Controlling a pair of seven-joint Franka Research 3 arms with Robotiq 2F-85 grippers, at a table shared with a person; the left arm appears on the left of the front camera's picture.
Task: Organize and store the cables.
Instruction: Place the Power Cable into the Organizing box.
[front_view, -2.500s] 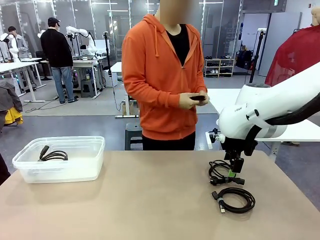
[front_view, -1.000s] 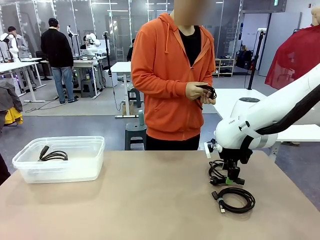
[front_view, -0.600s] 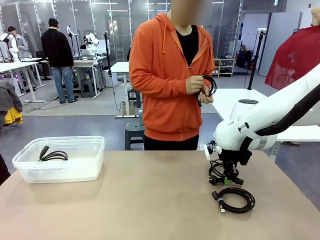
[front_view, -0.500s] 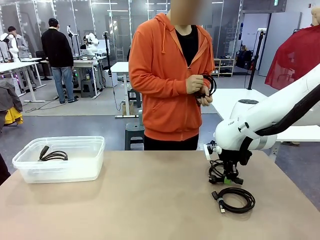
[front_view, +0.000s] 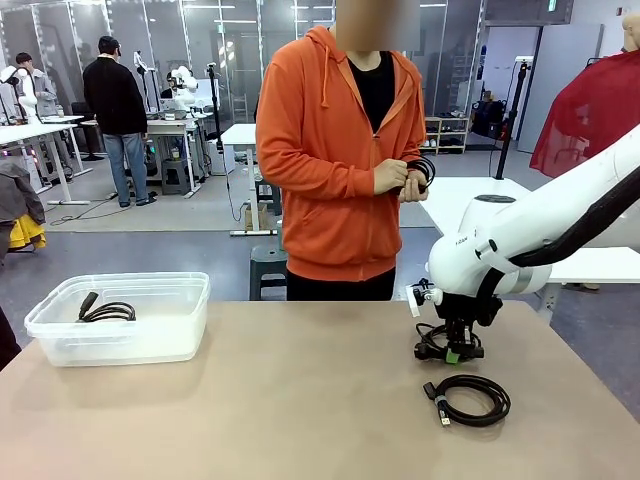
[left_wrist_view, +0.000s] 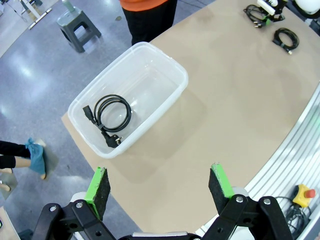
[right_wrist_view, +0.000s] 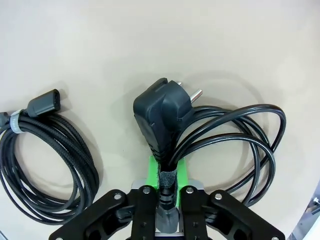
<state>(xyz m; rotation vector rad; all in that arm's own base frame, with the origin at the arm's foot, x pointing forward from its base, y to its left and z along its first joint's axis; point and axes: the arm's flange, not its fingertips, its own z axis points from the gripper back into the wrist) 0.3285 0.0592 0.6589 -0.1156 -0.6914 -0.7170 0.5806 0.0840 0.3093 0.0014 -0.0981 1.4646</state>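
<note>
Power cord: a thin black coil with a chunky two-pin plug (right_wrist_view: 161, 112), low at the right side of the worktop (front_view: 300, 400), in front of a person in an orange hoodie.
Right jaws: pressed together on the coil's wrapped neck, just behind the plug. The loops fan out to one side.
Handling: light and floppy by the look of it. The loops will likely sag and swing when carried, so the bound neck seems the soundest hold. The plug is stiff but bulky.
Second cord: a braided coil (right_wrist_view: 85, 160) lies just beside the first, apart from the jaws.
Left jaws: spread wide, holding nothing, high above the clear bin (left_wrist_view: 145, 85).
Bin: at the worktop's left end, with one coil (left_wrist_view: 112, 117) inside.
Person: hands (front_view: 392, 177) gather another cord (front_view: 424, 170) at chest height.
</note>
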